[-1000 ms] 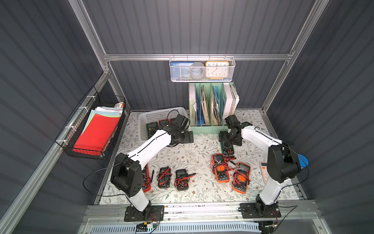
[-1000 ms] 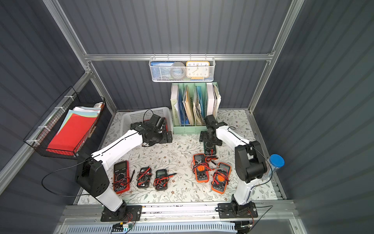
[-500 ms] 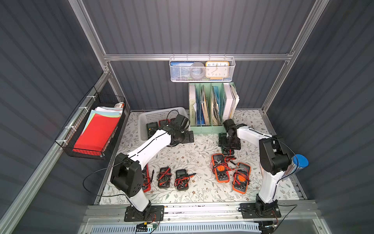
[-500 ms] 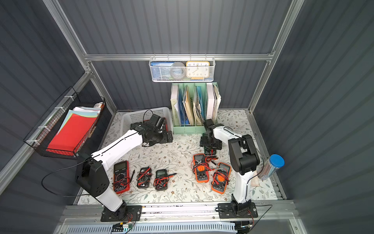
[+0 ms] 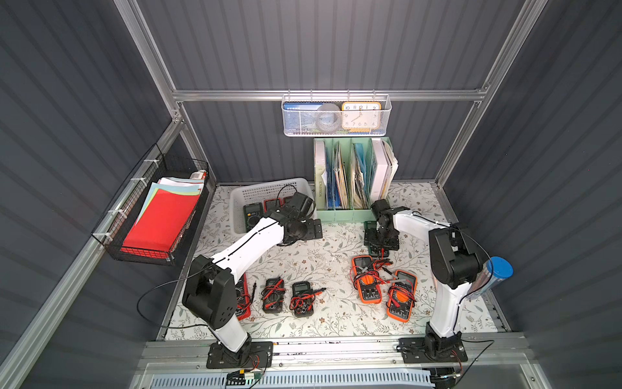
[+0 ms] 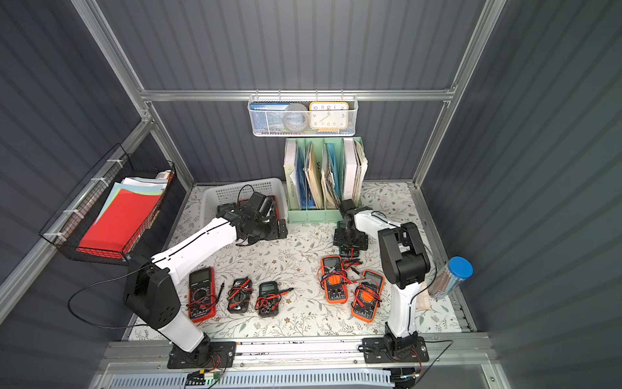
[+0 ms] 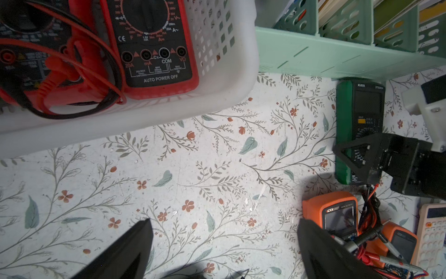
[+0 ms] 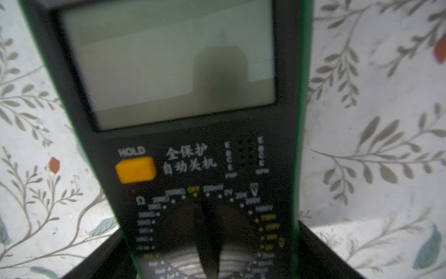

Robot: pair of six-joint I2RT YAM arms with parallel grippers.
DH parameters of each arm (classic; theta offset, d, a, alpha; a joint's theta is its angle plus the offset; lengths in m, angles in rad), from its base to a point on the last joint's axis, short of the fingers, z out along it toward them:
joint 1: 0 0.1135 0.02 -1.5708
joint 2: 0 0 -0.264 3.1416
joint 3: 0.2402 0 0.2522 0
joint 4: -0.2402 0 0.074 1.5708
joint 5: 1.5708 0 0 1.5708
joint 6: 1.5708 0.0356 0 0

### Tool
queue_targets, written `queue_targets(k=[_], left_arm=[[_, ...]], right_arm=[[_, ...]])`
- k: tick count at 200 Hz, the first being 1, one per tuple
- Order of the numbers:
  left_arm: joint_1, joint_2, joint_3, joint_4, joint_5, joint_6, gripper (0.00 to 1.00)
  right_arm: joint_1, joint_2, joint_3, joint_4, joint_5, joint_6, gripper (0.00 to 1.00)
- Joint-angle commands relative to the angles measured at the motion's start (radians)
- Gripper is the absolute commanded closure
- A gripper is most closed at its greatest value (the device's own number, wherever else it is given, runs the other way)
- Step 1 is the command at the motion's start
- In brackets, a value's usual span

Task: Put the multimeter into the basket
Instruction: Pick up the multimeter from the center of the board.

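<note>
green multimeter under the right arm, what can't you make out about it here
- In both top views the right gripper covers most of the green multimeter.
- Left wrist view: that gripper hides its dial.
- Right wrist view: its dial is blurred and cut off by the frame edge; whether the fingers touch its sides is unclear.

Multimeter [image 8: 183, 154] dial markings blurry, perhaps illegible

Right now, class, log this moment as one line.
left gripper: open, near basket | right gripper: astride green multimeter, grip unclear
</note>
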Motion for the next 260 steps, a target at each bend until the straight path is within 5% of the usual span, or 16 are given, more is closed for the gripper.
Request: queue_targets(k=[1, 94, 151, 206, 260], left_arm=[[0.005, -0.038, -0.013, -0.001, 0.008, -0.013, 0.01], [0.005, -0.031, -0.029, -0.003, -0.029, -0.035, 0.01], [0.055, -0.05, -0.034, -0.027, -0.048, -0.062, 0.01], [0.201, -0.075, 0.049, -0.076, -0.049, -0.039, 0.01], [0.379, -0.02, 0.143, -0.098, -0.021, -0.016, 0.01]], right_arm=[[0.001, -0.039, -0.053, 0.012, -0.039, 0.011, 0.31], [0.001, -0.328, -0.16, 0.07, 0.109, 0.069, 0.41], [0.019, -0.436, -0.108, 0.043, 0.027, 0.063, 0.42], [0.211, -0.377, 0.1, -0.021, 0.029, 0.054, 0.41], [0.41, -0.159, 0.418, -0.032, 0.02, 0.071, 0.41]])
